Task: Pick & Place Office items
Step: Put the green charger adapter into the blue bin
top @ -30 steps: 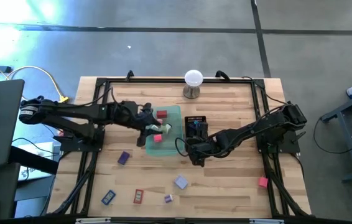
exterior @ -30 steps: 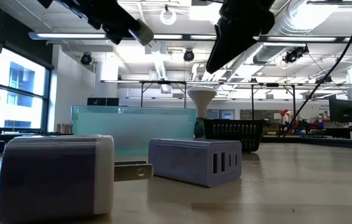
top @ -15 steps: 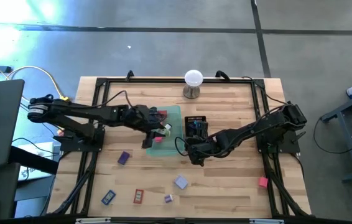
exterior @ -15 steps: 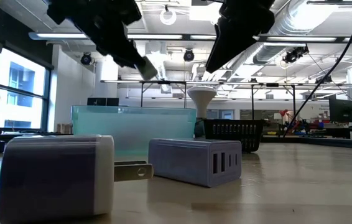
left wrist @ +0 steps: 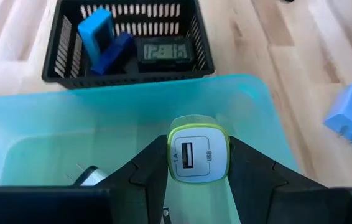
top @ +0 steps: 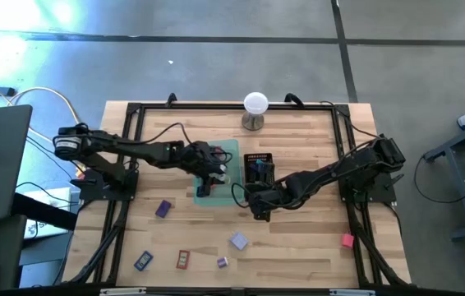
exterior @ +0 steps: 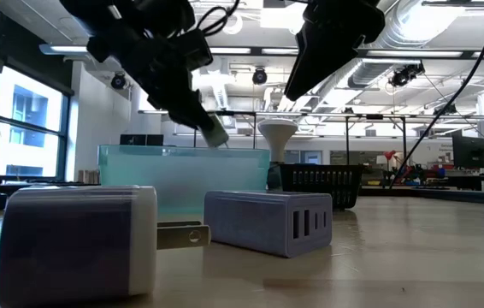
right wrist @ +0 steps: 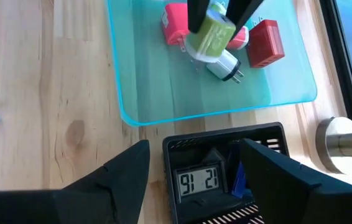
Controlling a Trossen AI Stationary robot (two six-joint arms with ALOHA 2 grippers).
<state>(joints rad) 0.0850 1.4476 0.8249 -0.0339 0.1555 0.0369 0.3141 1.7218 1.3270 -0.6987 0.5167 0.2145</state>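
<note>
**Left gripper holds green-rimmed charger over the teal tray**

The left gripper (left wrist: 198, 163) is nearly closed, its two dark fingers pinching a white USB charger with a green rim (left wrist: 198, 152) from either side. In the high view it hangs over the translucent green tray (top: 231, 149) just left of the table's centre, and the low view shows it just above the tray's rim. From the right wrist camera the charger (right wrist: 212, 34) is seen above other items lying in the tray: a pink block (right wrist: 175, 18), a red block (right wrist: 266, 43) and a white plug adapter (right wrist: 224, 64) with its prongs showing.

The right gripper (top: 259, 210) waits at about 5 o'clock from the tray, just at 6 o'clock of the black mesh tray (top: 260, 155). Its fingers stand apart and hold nothing. The mesh tray holds a small digital clock (right wrist: 194, 182) and two blue pieces (left wrist: 104, 38).

Other office items lie loose on the wooden table (top: 298, 247). From the green tray, a purple block (top: 163, 208) sits at 8 o'clock, a blue flat piece (top: 143, 261) and a red flat piece (top: 183, 260) farther off at 7 o'clock, a small purple bit (top: 223, 261) at 6 o'clock, a pale blue charger (top: 239, 240) at 5 o'clock, and a pink block (top: 347, 240) well apart at 4 o'clock.

A white ball on a metal stand (top: 255, 109) stands at the table's far edge.
</note>
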